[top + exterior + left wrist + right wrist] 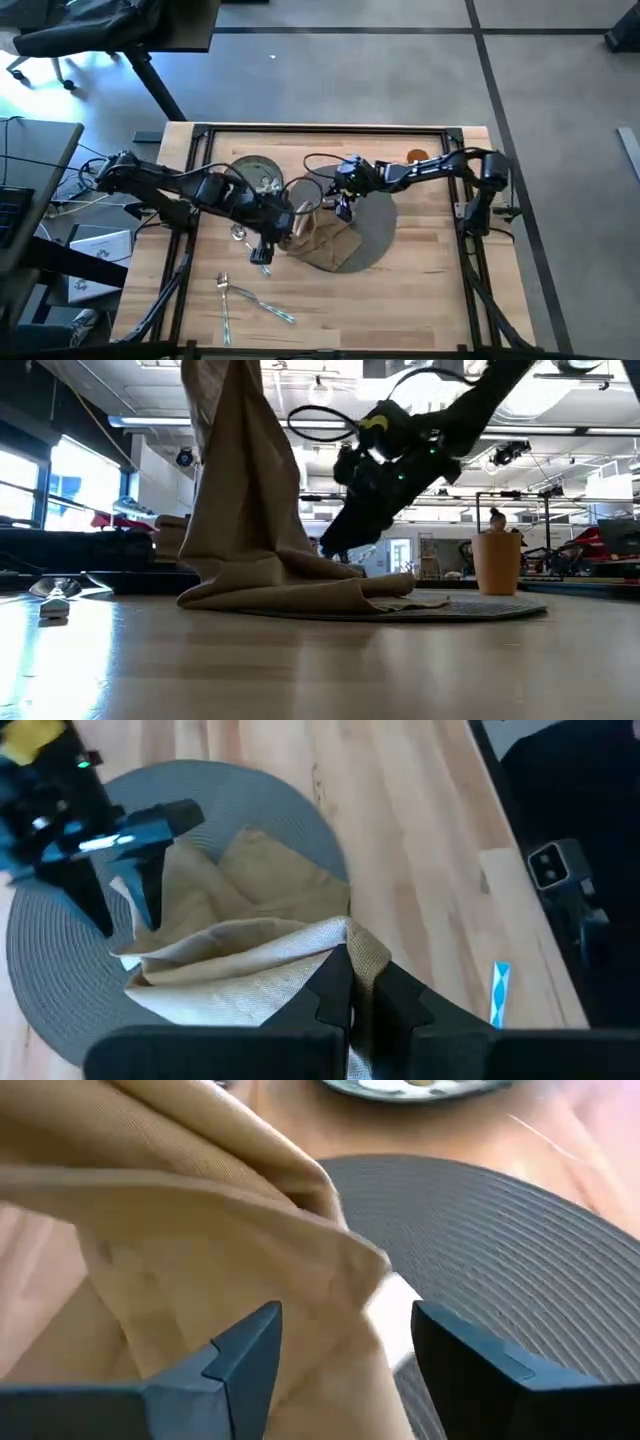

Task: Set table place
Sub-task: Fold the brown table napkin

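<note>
Table (430,290): light wooden top with a black rail frame; both arms reach in toward its middle.
Cutlery (248,297): lies loose on the wood near the front left, well apart from the mat.
Left arm: stretches from the left edge across the table, wrist angled down toward the mat's left rim.
Left gripper (352,995): fingers pinched together on a raised fold of the napkin (322,240), lifting that edge into a tall peak while the rest lies on the mat.
Plate (253,174): rests on bare wood behind the left arm, beside the mat.
Mat (375,230): round, grey, woven, at table centre, partly covered by the napkin.
Right gripper (345,1345): fingers spread wide, hovering just over the napkin's edge on the mat.
Right arm: extends from the right edge, elbow raised, forearm sloping down.
Cup (497,561): orange, upright at the far right.
</note>
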